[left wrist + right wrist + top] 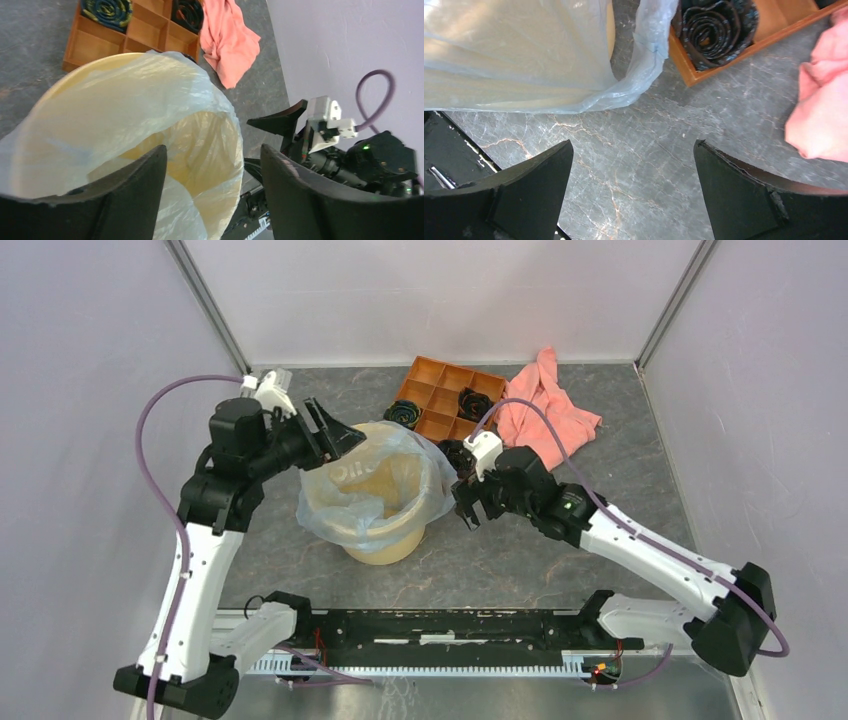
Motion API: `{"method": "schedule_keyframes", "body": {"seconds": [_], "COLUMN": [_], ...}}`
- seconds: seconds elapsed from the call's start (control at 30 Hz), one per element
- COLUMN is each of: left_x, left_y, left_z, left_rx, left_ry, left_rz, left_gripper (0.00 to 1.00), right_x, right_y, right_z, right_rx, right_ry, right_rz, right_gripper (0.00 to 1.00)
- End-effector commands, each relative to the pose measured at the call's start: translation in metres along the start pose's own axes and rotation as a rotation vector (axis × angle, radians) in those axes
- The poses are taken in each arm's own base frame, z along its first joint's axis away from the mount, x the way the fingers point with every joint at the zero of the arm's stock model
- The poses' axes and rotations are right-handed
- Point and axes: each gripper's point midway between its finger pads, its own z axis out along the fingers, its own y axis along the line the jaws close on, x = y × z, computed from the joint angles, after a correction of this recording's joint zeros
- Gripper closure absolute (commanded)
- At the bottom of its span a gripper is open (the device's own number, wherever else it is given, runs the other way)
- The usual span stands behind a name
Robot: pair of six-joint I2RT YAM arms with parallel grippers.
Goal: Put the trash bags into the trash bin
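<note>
Bin: the bin (392,546) stands upright at the middle of the table (520,560), mouth up.
Bag: the bag (325,502) sits in the bin as a liner, and its long axis runs straight down with the bin's.
Bag mouth: it opens upward, and the film is turned over the rim and hangs crinkled down the outside on the left and right. Part of the far rim shows bare tan.
Left arm: it rises from the near-left base with the elbow high, and the forearm reaches right to the bin's far-left rim.
Left gripper: the left gripper (335,435) has its fingers spread wide and grips nothing. In the wrist view the bag's mouth lies below and between them; I cannot tell whether they touch it.
Right arm: it lies low and stretches from the near-right base across to the bin's right side.
Right gripper: the right gripper (633,145) points down at bare table with its fingers far apart and empty. The bag's hanging hem is near, not touching.
Behind: a tray (428,371) holding dark coils (473,403), and a pink cloth (545,405) to its right.
</note>
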Motion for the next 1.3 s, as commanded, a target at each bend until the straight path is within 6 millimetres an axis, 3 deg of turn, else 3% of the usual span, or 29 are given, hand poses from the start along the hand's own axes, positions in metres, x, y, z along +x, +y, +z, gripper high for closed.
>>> {"method": "schedule_keyframes", "body": {"seconds": [0.0,0.1,0.17,0.3,0.4,0.47,0.53,0.63,0.83,0.97,1.07,1.13,1.27], "left_x": [-0.001,0.027,0.039,0.046,0.051,0.048,0.039,0.03,0.022,0.017,0.017,0.019,0.017], "left_y": [-0.021,-0.022,-0.018,-0.004,0.013,0.029,0.044,0.065,0.094,0.088,0.089,0.085,0.075], "left_z": [0.02,0.04,0.049,0.057,0.069,0.077,0.082,0.093,0.109,0.105,0.102,0.101,0.096], "left_rx": [0.068,0.065,0.056,0.013,-0.049,-0.12,-0.185,-0.271,-0.378,-0.348,-0.358,-0.341,-0.306], "left_ry": [-0.004,0.064,0.091,0.093,0.104,0.082,0.031,-0.01,-0.056,-0.07,-0.039,-0.024,-0.032], "left_rz": [0.076,0.105,0.105,0.093,0.093,0.096,0.106,0.113,0.113,0.115,0.125,0.126,0.116], "left_gripper": [0.29,0.39,0.46,0.47,0.48,0.5,0.51,0.51,0.51,0.47,0.43,0.41,0.39], "right_x": [-0.046,-0.08,-0.108,-0.158,-0.172,-0.172,-0.159,-0.139,-0.107,-0.091,-0.108,-0.126,-0.154], "right_y": [-0.013,-0.003,0.015,0.085,0.135,0.151,0.157,0.169,0.18,0.177,0.175,0.172,0.166], "right_z": [-0.039,-0.058,-0.067,-0.076,-0.069,-0.053,-0.029,-0.004,0.014,0.017,0.005,-0.004,-0.001], "right_rx": [0.075,0.026,-0.054,-0.293,-0.513,-0.569,-0.548,-0.516,-0.477,-0.47,-0.464,-0.447,-0.382], "right_ry": [-0.096,-0.172,-0.225,-0.322,-0.389,-0.394,-0.338,-0.263,-0.156,-0.095,-0.142,-0.198,-0.248], "right_rz": [-0.022,-0.049,-0.08,-0.118,-0.038,0.02,0.037,-0.002,-0.098,-0.125,-0.134,-0.133,-0.143], "right_gripper": [0.02,0.02,0.04,0.17,0.28,0.41,0.51,0.53,0.49,0.5,0.49,0.42,0.3]}}
